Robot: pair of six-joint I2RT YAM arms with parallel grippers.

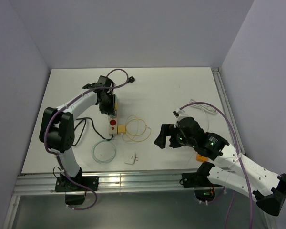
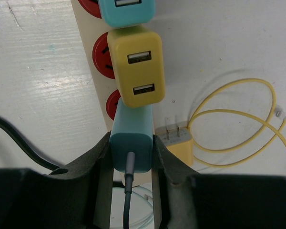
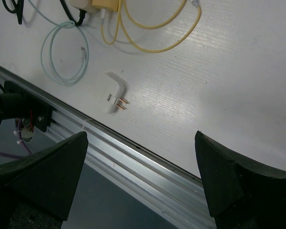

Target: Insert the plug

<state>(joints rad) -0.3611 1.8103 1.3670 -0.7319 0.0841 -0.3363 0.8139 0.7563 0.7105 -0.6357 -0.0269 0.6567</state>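
Shows the left arm point(image 1: 78, 102) reaching forward from its base, elbow raised, wrist bent down over a strip point(image 2: 88, 62); clamps a teal plug point(image 2: 131, 143) between the left jaws, one finger on each side, grey cord trailing from its rear; sets the plug's far end over the strip's third red socket, right up against a yellow charger point(image 2: 136, 67) seated in the second; hides the prongs, so cannot tell whether seated; adds a second teal charger point(image 2: 126, 12) beyond the yellow one.

Shows the right arm point(image 1: 238, 167) stretched low and leftward over the near right of the desk point(image 1: 181, 90), right jaws spread wide, holding nothing; places a white plug point(image 3: 115, 93) flat on the desk ahead of them, copper prongs showing, well apart from both fingers.

Lays a yellow plug point(image 2: 178, 143) just beside the strip, with its looped yellow cable point(image 2: 248, 80); nearer the edge, a pale green coil point(image 3: 62, 83).

Frames the white desk with a metal rail point(image 1: 148, 181) in front and plain pale walls point(image 1: 133, 28) on three sides.
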